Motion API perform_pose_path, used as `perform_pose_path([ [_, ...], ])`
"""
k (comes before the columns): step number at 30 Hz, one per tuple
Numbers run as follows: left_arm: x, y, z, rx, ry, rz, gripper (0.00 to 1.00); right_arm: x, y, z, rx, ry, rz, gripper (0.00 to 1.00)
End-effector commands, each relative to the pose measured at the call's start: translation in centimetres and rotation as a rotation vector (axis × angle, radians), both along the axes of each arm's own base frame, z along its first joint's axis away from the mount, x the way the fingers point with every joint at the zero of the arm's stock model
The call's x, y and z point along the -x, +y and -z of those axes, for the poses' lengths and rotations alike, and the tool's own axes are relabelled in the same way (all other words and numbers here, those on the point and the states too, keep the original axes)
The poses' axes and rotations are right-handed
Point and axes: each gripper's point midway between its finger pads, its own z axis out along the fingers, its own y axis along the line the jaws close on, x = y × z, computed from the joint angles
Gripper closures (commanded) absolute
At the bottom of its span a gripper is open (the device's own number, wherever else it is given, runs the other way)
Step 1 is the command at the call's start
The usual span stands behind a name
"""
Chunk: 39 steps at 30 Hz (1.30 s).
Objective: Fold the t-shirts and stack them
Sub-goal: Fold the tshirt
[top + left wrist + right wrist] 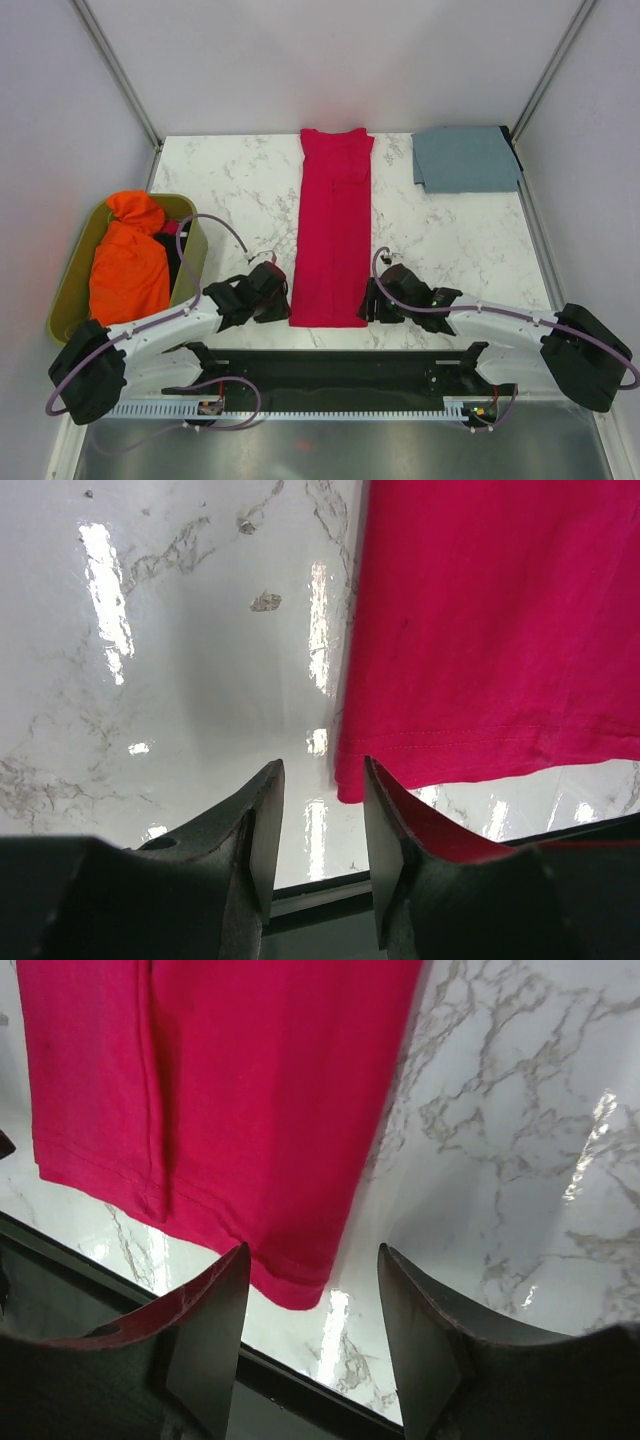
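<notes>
Crimson t-shirt (331,230) hem corners lie beside parted left fingers (260,830) and right fingers (215,1320).

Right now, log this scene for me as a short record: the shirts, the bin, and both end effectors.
Red t-shirt: folded into a long strip, flat at the centre of the table
Blue-grey t-shirt: folded, far right corner
Bin: olive, at the left edge, holds orange cloth
Left end effector: open, at the strip's near left corner
Right end effector: open, straddling the near right corner
Stacked: not yet
</notes>
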Motion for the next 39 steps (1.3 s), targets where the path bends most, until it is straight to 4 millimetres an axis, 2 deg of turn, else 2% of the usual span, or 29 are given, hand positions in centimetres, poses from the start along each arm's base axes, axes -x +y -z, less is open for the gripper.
perform_pose_path([
  [1,-0.3,-0.9,-0.6,0.070,-0.023,-0.023,0.55,0.2,0.6,0.7,-0.020,0.009,0.039,0.38],
  [3,-0.2,-0.9,-0.6,0.077,-0.024,-0.023,0.55,0.6,0.6,0.9,-0.024,0.023,0.046,0.38],
  [6,0.0,-0.8,-0.4,0.081,-0.024,-0.025,0.55,1.1,0.2,1.4,-0.017,0.031,0.052,0.45],
  [9,0.2,-0.9,0.2,0.084,-0.011,-0.017,0.55,1.4,0.0,1.7,-0.018,0.039,0.054,0.58],
  [10,0.3,-1.0,0.3,0.086,-0.002,-0.013,0.55,1.5,-0.1,1.9,-0.013,0.040,0.055,0.66],
  [12,0.5,-0.9,0.7,0.085,0.004,-0.012,0.55,1.5,-0.3,2.0,-0.008,0.036,0.060,0.73],
  [13,0.5,-0.9,0.8,0.085,0.003,-0.014,0.55,1.6,-0.5,2.3,0.000,0.037,0.063,0.81],
  [15,0.5,-0.9,0.9,0.088,0.000,-0.014,0.55,1.6,-0.7,2.5,0.003,0.036,0.067,0.90],
  [16,0.5,-1.0,0.9,0.097,-0.003,-0.010,0.55,1.7,-0.8,2.7,0.008,0.039,0.066,1.00],
  [21,0.8,-1.5,1.2,0.124,0.014,0.001,0.55,1.8,-0.9,3.0,0.019,0.043,0.058,1.00],
  [28,1.1,-1.8,0.7,0.194,-0.010,-0.013,0.55,1.9,-1.0,3.7,0.042,0.052,0.050,1.00],
  [34,2.0,-1.4,3.2,0.153,0.058,-0.017,0.61,1.9,-1.3,3.7,0.046,0.047,0.055,1.00],
  [37,1.8,-2.0,3.6,0.180,0.059,-0.008,0.75,2.1,-1.6,4.0,0.053,0.052,0.057,1.00],
  [38,1.8,-2.2,3.6,0.186,0.059,-0.006,0.92,2.2,-1.7,4.0,0.056,0.054,0.055,1.00],
  [39,1.8,-2.6,3.2,0.205,0.062,0.003,0.98,2.3,-1.9,4.1,0.062,0.058,0.059,1.00],
])
